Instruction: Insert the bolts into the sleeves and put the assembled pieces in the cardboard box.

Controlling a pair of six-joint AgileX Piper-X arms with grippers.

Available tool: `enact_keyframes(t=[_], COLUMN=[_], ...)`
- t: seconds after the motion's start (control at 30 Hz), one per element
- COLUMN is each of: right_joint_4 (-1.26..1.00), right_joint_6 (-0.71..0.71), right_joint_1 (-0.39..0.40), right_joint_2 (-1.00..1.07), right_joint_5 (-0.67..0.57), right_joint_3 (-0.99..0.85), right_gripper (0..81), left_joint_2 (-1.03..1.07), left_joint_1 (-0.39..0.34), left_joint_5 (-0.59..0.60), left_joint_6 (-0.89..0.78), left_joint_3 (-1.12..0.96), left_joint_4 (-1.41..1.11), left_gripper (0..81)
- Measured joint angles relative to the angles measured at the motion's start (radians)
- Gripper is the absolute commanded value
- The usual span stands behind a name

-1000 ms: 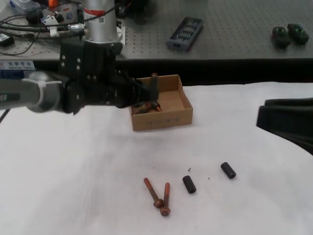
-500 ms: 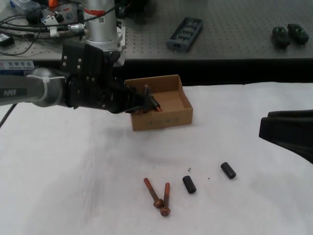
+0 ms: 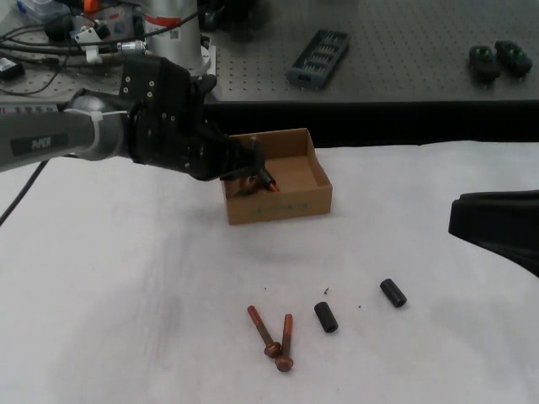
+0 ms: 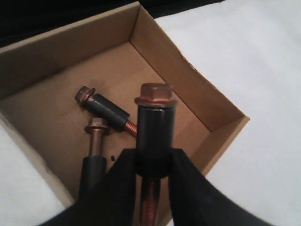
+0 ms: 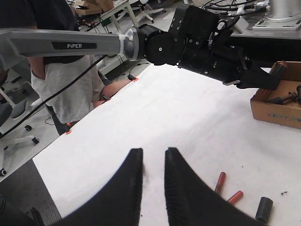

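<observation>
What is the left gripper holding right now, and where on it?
The left gripper pinches an assembled bolt by its black sleeve, at the end away from the head.

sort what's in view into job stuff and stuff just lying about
Job: left claw holding a sleeved bolt; cardboard box; two assembled pieces inside it; two loose bolts; two loose sleeves.
Lying about: ridged tray, cables, two dark objects on the back bench.

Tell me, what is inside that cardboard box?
Two sleeved bolts lie on the cardboard box floor. The left jaws hold a third sleeved bolt over it, hiding the floor corner beneath them.
</observation>
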Motion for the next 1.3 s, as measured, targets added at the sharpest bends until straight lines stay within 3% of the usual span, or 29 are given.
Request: enact_keyframes(t=[0.23,0.3,0.37,0.43,0.57,0.93,1.13,1.3], right_joint_4=[0.000,0.000,0.000,0.001,0.003,0.005,0.010,0.061], right_joint_6=[-0.011,-0.011,-0.015,-0.015,-0.015,-0.015,-0.015,0.057], right_joint_1=[0.000,0.000,0.000,0.000,0.000,0.000,0.000,0.000], right_joint_2=[0.000,0.000,0.000,0.000,0.000,0.000,0.000,0.119], right_joint_5=[0.000,0.000,0.000,0.000,0.000,0.000,0.064,0.093], right_joint_3=[0.000,0.000,0.000,0.000,0.000,0.000,0.000,0.000], right_gripper=[13.3,13.3,13.3,13.3,13.3,13.3,13.3,13.3], left_joint_2=[0.020,0.020,0.020,0.020,0.020,-0.023,-0.159,-0.272], left_joint_1=[0.000,0.000,0.000,0.000,0.000,0.000,0.000,0.000], left_joint_5=[-0.010,-0.012,-0.012,-0.009,-0.015,0.064,0.066,0.047], left_joint_6=[0.005,0.014,0.021,0.029,0.019,-0.113,-0.027,0.060], left_joint_3=[-0.010,-0.010,-0.016,-0.020,-0.031,-0.052,-0.055,-0.057], left_joint_4=[0.074,0.084,0.089,0.091,0.087,0.128,0.318,0.500], left_gripper=[5.9,17.5,40.0,53.9,42.4,37.0,36.5,35.4])
